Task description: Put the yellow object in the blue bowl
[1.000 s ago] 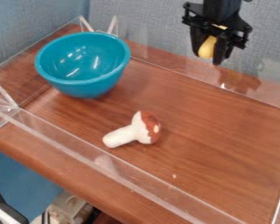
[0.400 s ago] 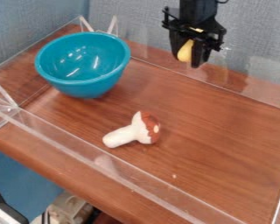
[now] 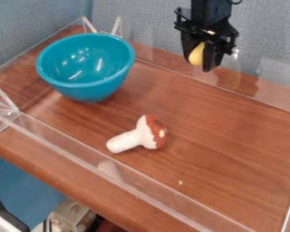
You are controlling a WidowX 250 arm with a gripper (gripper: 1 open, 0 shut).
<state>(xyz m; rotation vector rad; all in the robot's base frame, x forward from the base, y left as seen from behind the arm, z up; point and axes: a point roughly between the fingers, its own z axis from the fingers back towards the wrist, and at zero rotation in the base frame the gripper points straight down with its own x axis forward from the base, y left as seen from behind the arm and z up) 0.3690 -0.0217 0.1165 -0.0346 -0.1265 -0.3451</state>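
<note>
Carrying the yellow banana (image 3: 196, 55), the gripper (image 3: 205, 55) had shifted across the far side of the table (image 3: 220, 136) over the last second, ending nearer the blue bowl (image 3: 82, 85) than it began. The move had not run evenly: most of the sideways travel came first, and by this moment the arm had drifted a touch back the other way—a small wobble rather than a retreat, by the look of it. Its fingers were closed around the banana, which sat between them in the air near the back edge, well apart from the bowl. The bowl had kept its place in the far left of the view, as had the mushroom toy (image 3: 135, 138), lying on its side nearer the camera.

For the task, this meant the pick-up was done and the carry was under way, with the drop still to come. The arm needed to swing on toward the bowl, high enough to clear the rim—and only let go once the banana hung over the opening; released early, it would likely have landed outside.
</note>
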